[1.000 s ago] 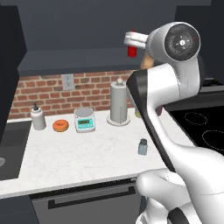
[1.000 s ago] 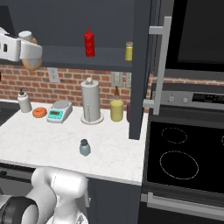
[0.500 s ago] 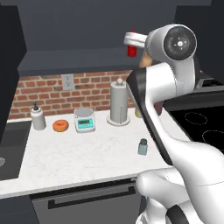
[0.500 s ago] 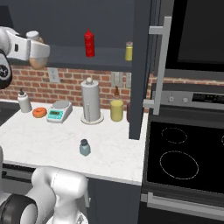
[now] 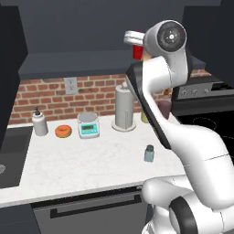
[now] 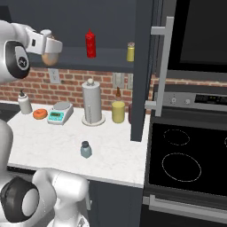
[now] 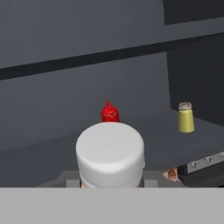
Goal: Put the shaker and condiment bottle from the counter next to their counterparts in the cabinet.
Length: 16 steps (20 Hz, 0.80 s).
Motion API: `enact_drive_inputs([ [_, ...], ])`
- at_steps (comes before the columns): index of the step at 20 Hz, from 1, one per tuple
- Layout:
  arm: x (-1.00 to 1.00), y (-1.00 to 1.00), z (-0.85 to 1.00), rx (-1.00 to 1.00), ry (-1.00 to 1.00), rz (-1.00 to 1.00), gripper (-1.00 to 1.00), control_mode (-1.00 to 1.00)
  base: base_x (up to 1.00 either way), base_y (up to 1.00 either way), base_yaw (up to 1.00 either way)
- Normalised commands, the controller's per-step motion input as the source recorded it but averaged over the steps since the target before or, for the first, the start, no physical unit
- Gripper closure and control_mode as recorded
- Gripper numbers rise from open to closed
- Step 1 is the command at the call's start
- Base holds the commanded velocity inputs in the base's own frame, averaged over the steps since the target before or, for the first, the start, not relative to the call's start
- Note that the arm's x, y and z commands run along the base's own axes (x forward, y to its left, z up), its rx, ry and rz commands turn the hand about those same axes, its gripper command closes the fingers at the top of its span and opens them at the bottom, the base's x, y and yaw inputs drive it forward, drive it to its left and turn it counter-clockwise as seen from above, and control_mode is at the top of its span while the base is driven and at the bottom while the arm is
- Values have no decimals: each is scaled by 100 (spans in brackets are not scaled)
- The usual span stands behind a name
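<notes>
Gripper (image 6: 46, 48) clenched on the bottle (image 6: 48, 55) just below its cap — rigid, light, likely slick — level with the cabinet (image 6: 106, 66) shelf's front edge.

Light soft and even, no clear lamp spot. White tabletop (image 5: 82, 160) bright; cabinet (image 6: 111, 26) dark and dim inside. Faint small shadows under things on tabletop. No glare. All pictures a bit soft and grainy, edges fuzzy. Pale cap (image 7: 110, 148) near hand camera looks blurry. No bending at picture edges.
</notes>
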Motion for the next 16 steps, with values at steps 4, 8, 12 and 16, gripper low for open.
enact_drive_inputs([
  [4, 49, 0, -24, -5, 3, -4, 100, -100, 0, 0, 0],
  [8, 38, 0, -17, -5, 0, -16, 100, -100, 0, 0, 0],
  [12, 42, 2, -4, -1, 0, -13, 100, -100, 0, 0, 0],
  [16, 56, 2, 0, 0, 0, -2, 100, -100, 0, 0, 0],
])
